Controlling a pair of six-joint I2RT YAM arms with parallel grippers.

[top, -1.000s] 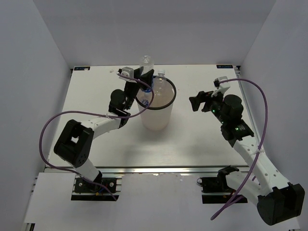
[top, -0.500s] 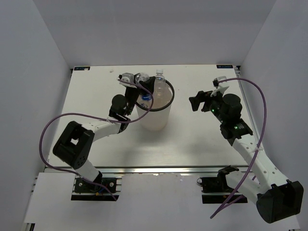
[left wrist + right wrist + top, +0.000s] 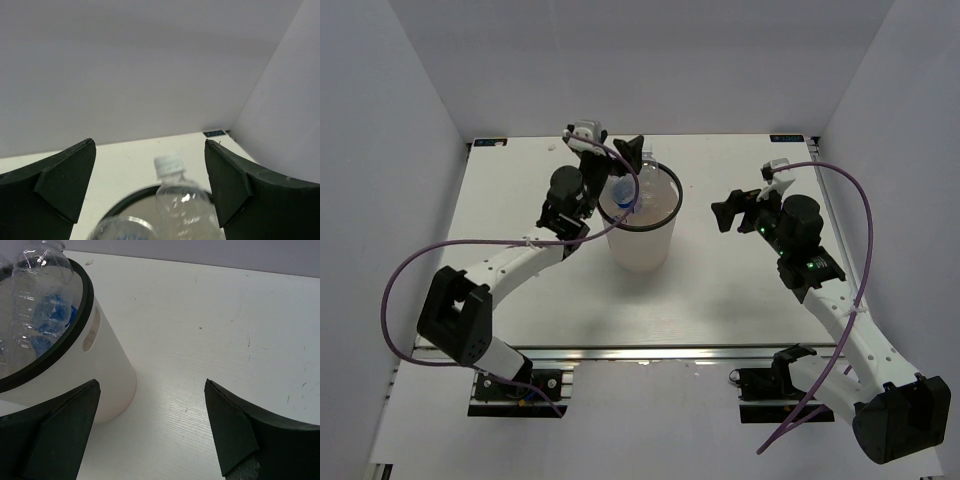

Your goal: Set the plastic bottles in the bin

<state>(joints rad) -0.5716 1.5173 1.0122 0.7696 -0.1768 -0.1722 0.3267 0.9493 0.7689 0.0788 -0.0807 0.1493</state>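
Observation:
The bin stands mid-table, a translucent white tub with a black rim. Plastic bottles lie inside it: a clear one and one with blue on it. My left gripper hangs open above the bin's back-left rim, holding nothing. In the left wrist view, its open gripper frames a clear bottle with a white cap, standing inside the bin's rim. My right gripper is open and empty, right of the bin. The right wrist view shows its gripper over bare table, the bin and a blue-labelled bottle at left.
White walls close in the table at the back and on both sides. A purple cable loops from each arm. A small dark tag lies at the table's far right corner.
My left gripper opened and let go of a clear bottle, which dropped into the bin. The left arm then drew back and up a little. The right arm stayed put.

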